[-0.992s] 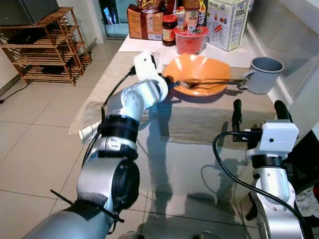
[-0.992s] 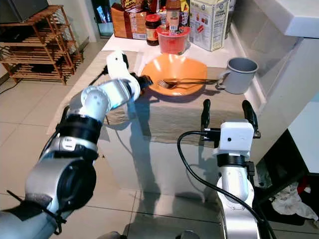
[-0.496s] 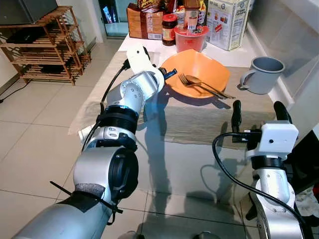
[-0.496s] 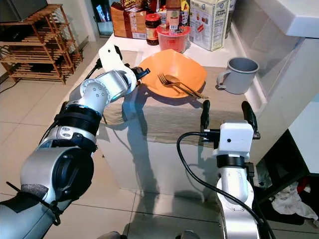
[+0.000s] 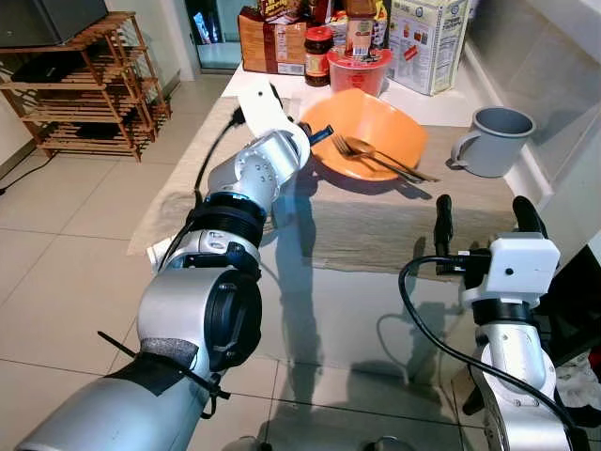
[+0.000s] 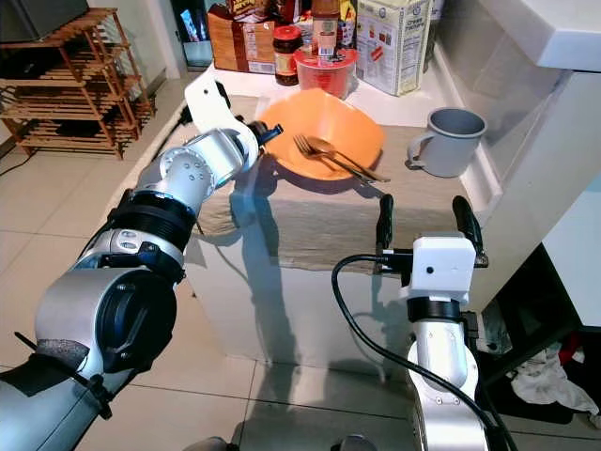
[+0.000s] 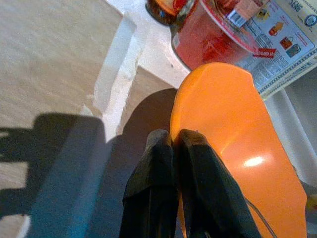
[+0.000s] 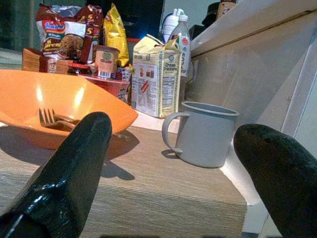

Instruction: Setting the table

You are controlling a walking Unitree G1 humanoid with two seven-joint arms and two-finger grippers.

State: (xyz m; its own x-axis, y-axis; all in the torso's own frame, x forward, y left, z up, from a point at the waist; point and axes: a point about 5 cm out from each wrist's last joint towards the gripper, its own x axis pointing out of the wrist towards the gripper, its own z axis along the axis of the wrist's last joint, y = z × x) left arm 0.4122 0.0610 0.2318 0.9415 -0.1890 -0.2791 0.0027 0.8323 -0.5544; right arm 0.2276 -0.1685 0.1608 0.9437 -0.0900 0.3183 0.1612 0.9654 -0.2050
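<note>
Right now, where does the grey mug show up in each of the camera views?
Left eye view: the grey mug stands at the upper right, on the table runner, right of the orange bowl.
Right eye view: the mug is again upper right, right of the bowl.
Left wrist view: not in it.
Right wrist view: the mug sits between the right gripper's open fingers.
Shared landmark: the orange bowl, whose rim the left gripper pinches.

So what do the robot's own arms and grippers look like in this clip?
Both arms are silver, with rounded joint housings and black bands. The left arm has a black cable along its forearm and a black tie near the shoulder. The right arm carries a looping black cable. Each wrist ends in a white boxy block; the left gripper and right gripper each have two long black fingers.
</note>
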